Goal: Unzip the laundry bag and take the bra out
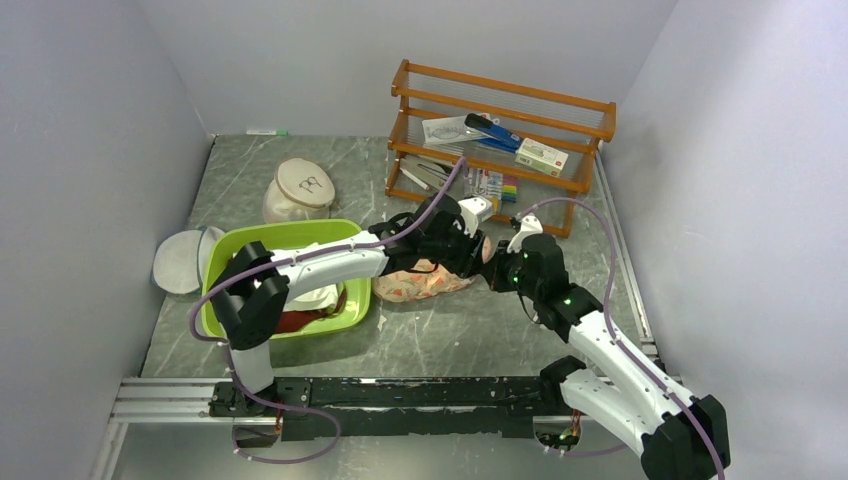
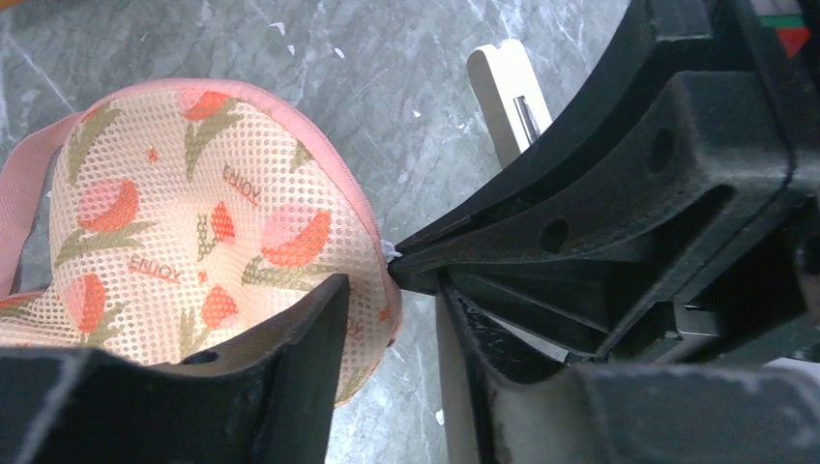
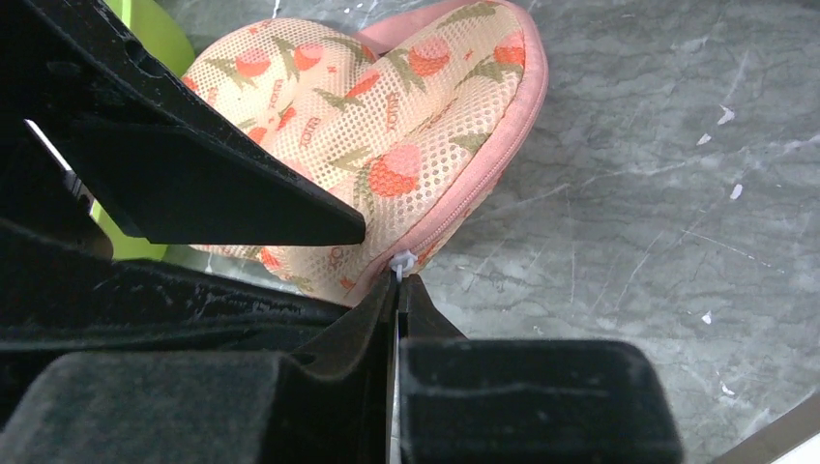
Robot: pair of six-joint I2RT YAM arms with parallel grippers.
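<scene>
Several "ENJOY" words mark the laundry bag.

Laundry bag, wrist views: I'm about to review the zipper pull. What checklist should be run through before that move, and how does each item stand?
1. Right hand shut on the white zipper pull: ok.
2. Left hand bracing the laundry bag: not ok. Its fingers stand apart at the bag's rim and are not clamped.
3. Bag lying on the table, outside the green basin: ok.
4. Zipper opened: not ok. It is closed along the rim that shows.
5. Bra inside the bag: cannot tell, since the mesh hides the contents.
</scene>
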